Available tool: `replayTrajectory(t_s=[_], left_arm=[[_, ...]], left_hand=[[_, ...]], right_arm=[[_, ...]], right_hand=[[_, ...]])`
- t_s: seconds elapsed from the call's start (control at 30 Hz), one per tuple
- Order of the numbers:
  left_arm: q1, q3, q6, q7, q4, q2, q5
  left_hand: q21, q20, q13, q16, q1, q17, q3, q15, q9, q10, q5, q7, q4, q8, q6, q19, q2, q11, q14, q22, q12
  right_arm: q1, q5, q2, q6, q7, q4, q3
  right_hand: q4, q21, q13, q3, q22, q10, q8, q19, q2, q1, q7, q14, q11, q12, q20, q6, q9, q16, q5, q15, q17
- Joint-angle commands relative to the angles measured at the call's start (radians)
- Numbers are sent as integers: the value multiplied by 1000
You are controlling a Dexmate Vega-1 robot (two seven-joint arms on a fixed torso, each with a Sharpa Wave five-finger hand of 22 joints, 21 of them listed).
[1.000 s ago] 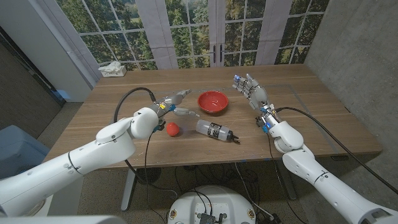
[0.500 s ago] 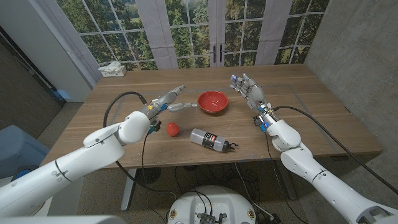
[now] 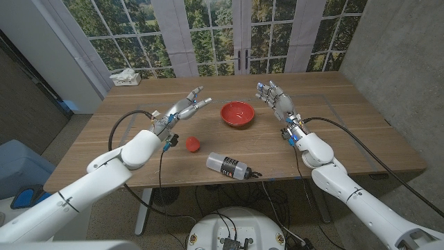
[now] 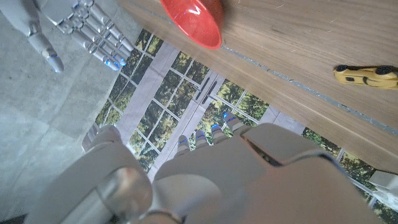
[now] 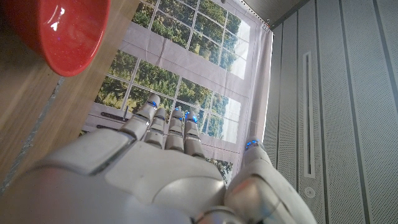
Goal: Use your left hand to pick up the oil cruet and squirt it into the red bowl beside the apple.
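The bottle (image 3: 227, 165) lies at the table's (image 3: 361, 132) six o'clock edge and could roll off; the left hand (image 3: 184, 107), fingers spread, holds nothing.

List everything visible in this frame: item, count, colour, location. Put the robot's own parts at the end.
Oil cruet: one, clear with black spout, lying on its side near the table's front edge.
Red bowl: one, red, mid-table between the hands.
Apple: one, red, left of the cruet.
Tissue box: one, pale, far left corner.
Toy car: one, yellow, on the table.
Table: one, wooden.
Left hand: white, raised left of the bowl, holding nothing.
Right hand: white, upright right of the bowl, fingers apart.
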Motion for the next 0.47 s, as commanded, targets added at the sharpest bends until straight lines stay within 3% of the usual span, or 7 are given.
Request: replayTrajectory(t_s=[0.03,0.27,0.47], left_arm=[[22,-47,-238,37,138,-149,-102],[11,-53,-287,44,166,-205,-143],[4,-62,-364,65,204,-270,-163]], left_hand=[[-11,-17,2,1,-53,2,4,-37,1,-139,22,14,43,-8,6,-36,44,-17,-103,2,-3],[-28,-45,0,-1,-127,0,29,-57,0,-89,65,36,117,-20,58,-8,99,-24,-68,1,-5],[-38,-71,0,-1,-160,-2,82,-61,0,-51,106,56,136,-30,89,23,114,-18,-31,0,-6]], right_arm=[[-4,-24,-2,-12,-52,-16,13],[4,-16,-3,-12,-61,-6,28],[4,-17,-2,0,-76,-1,43]], right_hand=[[0,0,2,-7,4,0,1,3,-2,-13,-4,2,7,1,3,1,3,7,-2,5,0],[4,0,2,-13,4,0,1,4,-9,-23,-6,0,7,2,3,1,3,7,-1,5,0],[6,0,2,-17,4,0,1,3,-12,-29,-8,0,8,2,3,1,3,7,0,4,0]])
